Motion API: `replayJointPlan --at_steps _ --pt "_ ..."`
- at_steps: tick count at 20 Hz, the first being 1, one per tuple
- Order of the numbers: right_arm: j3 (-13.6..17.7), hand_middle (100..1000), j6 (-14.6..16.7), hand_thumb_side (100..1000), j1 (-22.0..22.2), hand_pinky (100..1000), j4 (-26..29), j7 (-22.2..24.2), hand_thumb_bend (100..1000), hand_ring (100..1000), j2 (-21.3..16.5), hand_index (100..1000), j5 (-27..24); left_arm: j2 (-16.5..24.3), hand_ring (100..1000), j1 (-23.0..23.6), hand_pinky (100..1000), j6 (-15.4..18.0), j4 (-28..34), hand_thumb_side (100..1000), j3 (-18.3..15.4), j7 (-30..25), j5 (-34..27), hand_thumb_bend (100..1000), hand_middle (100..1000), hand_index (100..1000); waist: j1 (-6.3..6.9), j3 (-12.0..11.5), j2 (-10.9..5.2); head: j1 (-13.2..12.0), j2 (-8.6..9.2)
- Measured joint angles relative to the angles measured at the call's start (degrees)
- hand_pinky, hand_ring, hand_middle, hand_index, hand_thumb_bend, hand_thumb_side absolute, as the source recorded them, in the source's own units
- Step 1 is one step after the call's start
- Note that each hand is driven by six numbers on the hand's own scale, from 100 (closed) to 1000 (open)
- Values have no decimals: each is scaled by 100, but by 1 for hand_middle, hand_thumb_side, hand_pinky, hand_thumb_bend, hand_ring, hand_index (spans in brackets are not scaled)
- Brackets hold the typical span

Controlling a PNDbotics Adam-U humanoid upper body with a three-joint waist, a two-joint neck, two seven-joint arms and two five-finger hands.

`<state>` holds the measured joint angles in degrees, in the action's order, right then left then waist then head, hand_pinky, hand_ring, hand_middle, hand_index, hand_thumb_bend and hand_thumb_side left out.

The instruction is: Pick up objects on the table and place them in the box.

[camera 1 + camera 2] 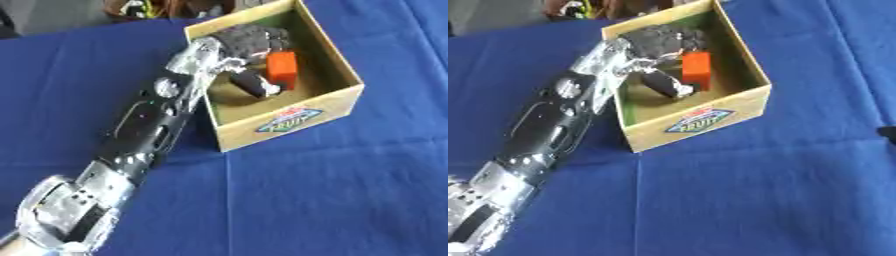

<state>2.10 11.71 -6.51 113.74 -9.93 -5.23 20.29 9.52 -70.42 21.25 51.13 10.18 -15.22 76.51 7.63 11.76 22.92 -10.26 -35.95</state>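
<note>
The left hand and orange block crowd the box.

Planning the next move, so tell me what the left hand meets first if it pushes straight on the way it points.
Likely the box's far wall: the left hand, open beside the orange block, points across the box; depth is unclear.

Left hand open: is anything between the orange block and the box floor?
Nothing visible. The left hand is already inside the box, open beside the orange block, low within the walls. The floor directly under the block is hidden.
</note>
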Motion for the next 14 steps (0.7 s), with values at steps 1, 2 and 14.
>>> replayJointPlan --at_steps 1,2,14 --pt "1 629 0 978 1 822 0 0 100 964 0 939 0 5 956 18 792 -2 113 780 0 -2 -79 235 989 1000 -3 -15 -1 11 -11" --pt "2 629 1 978 3 822 0 -1 100 964 0 939 0 10 956 45 792 -8 234 780 0 -8 -177 235 989 1000 -11 -27 -1 24 -20" --pt "45 630 25 974 50 822 0 -37 100 962 0 939 0 524 833 682 637 -492 2458 698 -58 -42 -1993 100 833 987 -111 -265 -43 206 -30"
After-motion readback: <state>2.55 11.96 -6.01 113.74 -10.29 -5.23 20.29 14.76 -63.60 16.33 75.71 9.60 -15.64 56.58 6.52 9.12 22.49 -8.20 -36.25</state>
